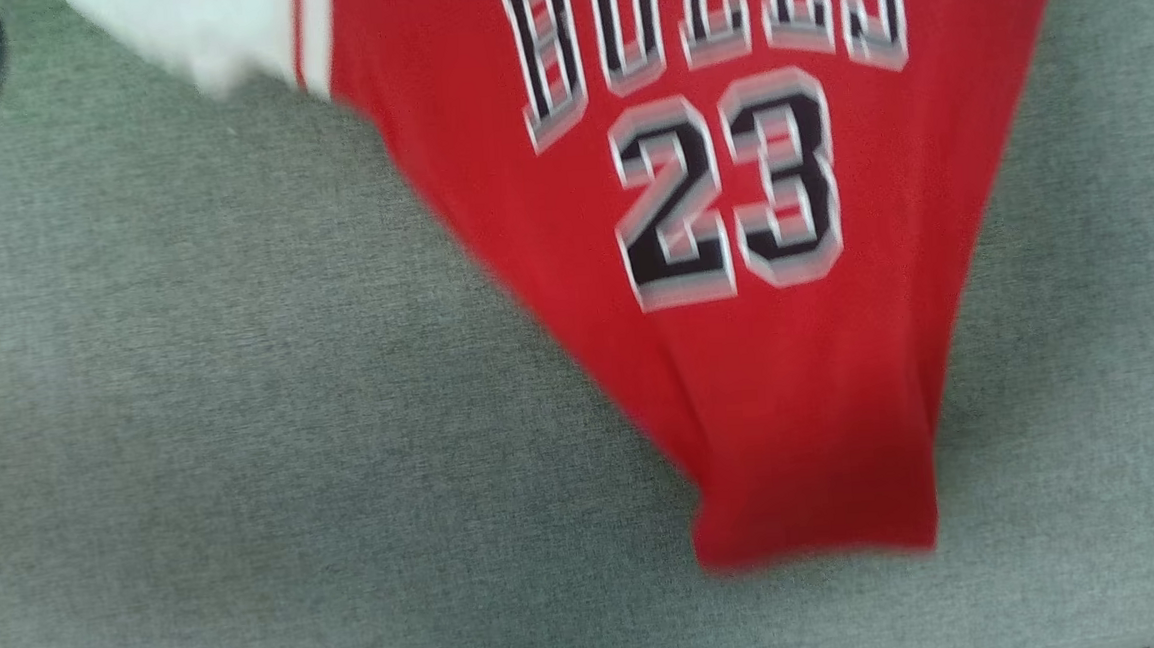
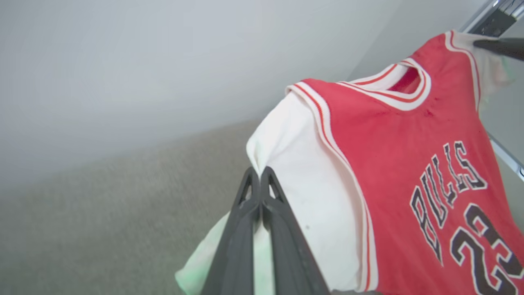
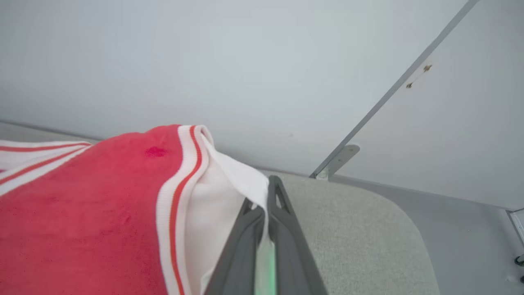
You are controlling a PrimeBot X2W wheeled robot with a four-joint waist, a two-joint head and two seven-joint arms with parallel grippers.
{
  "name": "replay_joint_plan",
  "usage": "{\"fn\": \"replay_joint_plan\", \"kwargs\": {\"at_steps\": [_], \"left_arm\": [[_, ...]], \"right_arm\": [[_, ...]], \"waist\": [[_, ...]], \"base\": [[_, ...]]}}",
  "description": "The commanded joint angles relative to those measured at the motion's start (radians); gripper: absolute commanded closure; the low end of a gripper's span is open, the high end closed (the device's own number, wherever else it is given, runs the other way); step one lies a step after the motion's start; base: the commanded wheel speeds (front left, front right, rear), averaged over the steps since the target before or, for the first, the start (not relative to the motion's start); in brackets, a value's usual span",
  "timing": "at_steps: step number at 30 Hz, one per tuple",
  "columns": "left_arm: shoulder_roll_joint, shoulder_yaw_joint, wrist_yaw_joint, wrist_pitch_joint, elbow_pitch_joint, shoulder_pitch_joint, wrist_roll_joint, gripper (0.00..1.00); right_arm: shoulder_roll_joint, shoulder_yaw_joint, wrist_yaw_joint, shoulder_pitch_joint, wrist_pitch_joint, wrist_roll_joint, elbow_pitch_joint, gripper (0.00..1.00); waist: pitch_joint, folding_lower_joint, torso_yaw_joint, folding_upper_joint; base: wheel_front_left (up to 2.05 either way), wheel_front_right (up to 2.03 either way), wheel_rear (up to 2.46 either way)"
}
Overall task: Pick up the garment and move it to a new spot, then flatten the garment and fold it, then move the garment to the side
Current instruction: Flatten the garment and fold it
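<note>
A red jersey (image 1: 792, 401) marked BULLS 23 hangs facing the viewer, held up over a grey fabric counter (image 1: 190, 388), right of centre. Its body narrows toward the hem at the near side. The left gripper (image 2: 260, 174) has its jaws closed on a white sleeve (image 2: 303, 176). The right gripper (image 3: 264, 196) has its jaws closed on the other sleeve (image 3: 213, 196). A pale wall (image 3: 204, 61) stands beyond.

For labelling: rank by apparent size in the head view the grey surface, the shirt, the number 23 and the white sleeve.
1. Grey surface
2. Shirt
3. Number 23
4. White sleeve, cut off by the picture's edge
</note>
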Motion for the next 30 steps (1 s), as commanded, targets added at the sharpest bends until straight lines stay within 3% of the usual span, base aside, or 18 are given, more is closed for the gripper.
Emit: {"fn": "replay_joint_plan", "kwargs": {"at_steps": [1, 12, 15, 18, 21, 24, 30], "left_arm": [[-0.009, 0.022, 0.002, -0.038, 0.035, -0.034, -0.007, 1.00], [-0.145, 0.191, 0.003, -0.247, 0.378, -0.306, -0.014, 1.00], [-0.190, 0.246, 0.003, -0.273, 0.426, -0.368, -0.015, 1.00], [-0.216, 0.239, 0.002, -0.278, 0.413, -0.361, 0.007, 1.00], [-0.205, 0.208, 0.002, -0.276, 0.375, -0.293, -0.005, 1.00], [-0.149, 0.171, 0.002, -0.278, 0.260, -0.142, -0.050, 1.00], [-0.058, 0.149, 0.002, -0.282, 0.059, 0.100, -0.119, 1.00]], "right_arm": [[0.020, -0.021, -0.002, -0.036, -0.024, -0.029, 0.007, 1.00], [0.113, -0.178, -0.003, -0.344, -0.320, -0.240, 0.165, 1.00], [0.132, -0.223, -0.004, -0.400, -0.407, -0.300, 0.217, 1.00], [0.148, -0.234, -0.004, -0.406, -0.449, -0.332, 0.294, 1.00], [0.140, -0.216, -0.003, -0.367, -0.460, -0.332, 0.371, 1.00], [0.113, -0.145, -0.003, -0.272, -0.473, -0.281, 0.455, 1.00], [0.077, 0.000, -0.003, -0.082, -0.469, -0.153, 0.453, 1.00]], "waist": [[-0.021, 0.0000, 0.005, 0.0000], [-0.077, 0.0000, 0.012, 0.0000], [-0.094, 0.0000, 0.019, 0.0000], [-0.112, 0.0000, 0.025, 0.0000], [-0.127, 0.0000, 0.029, 0.0000], [-0.147, 0.0000, 0.034, 0.0000], [-0.178, 0.0000, 0.038, 0.0000]], "base": [[0.00, 0.00, 0.00], [0.00, 0.00, 0.00], [0.00, 0.00, 0.00], [0.00, 0.00, 0.00], [0.00, 0.00, 0.00], [0.00, 0.00, 0.00], [0.00, 0.00, 0.00]]}}
